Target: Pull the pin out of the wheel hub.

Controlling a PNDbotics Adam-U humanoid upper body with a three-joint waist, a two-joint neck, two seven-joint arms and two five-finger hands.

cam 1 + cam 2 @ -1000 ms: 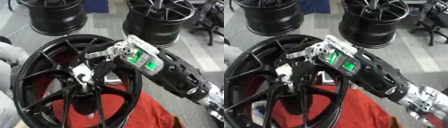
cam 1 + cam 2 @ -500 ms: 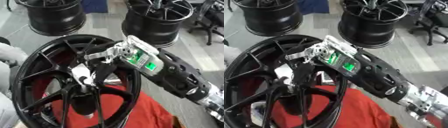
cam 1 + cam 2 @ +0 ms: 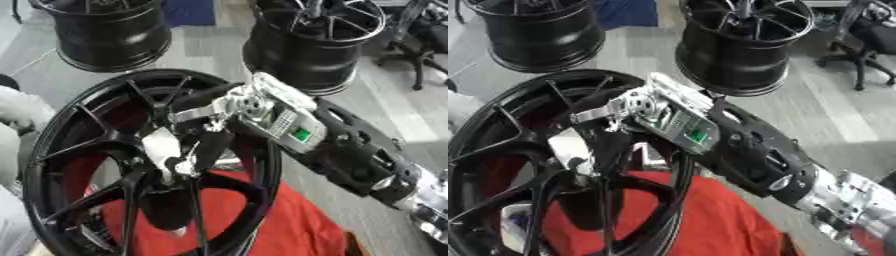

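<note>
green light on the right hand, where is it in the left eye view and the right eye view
Left eye view: the green light sits right of centre, on the back of the right hand, beside the wheel's rim.
Right eye view: the green light sits near the middle, just above centre height.
Shared landmark: the black wheel lying flat right behind the hand in both views.

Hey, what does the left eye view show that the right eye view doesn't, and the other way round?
The left eye view shows more of a pale grey shape at its left edge and the near wheel's whole left rim. The right eye view shows more of the silver wrist end of the right arm and more of the office chair. Both show the right hand reaching into the near wheel's hub, two more black wheels behind and the red cloth.
</note>
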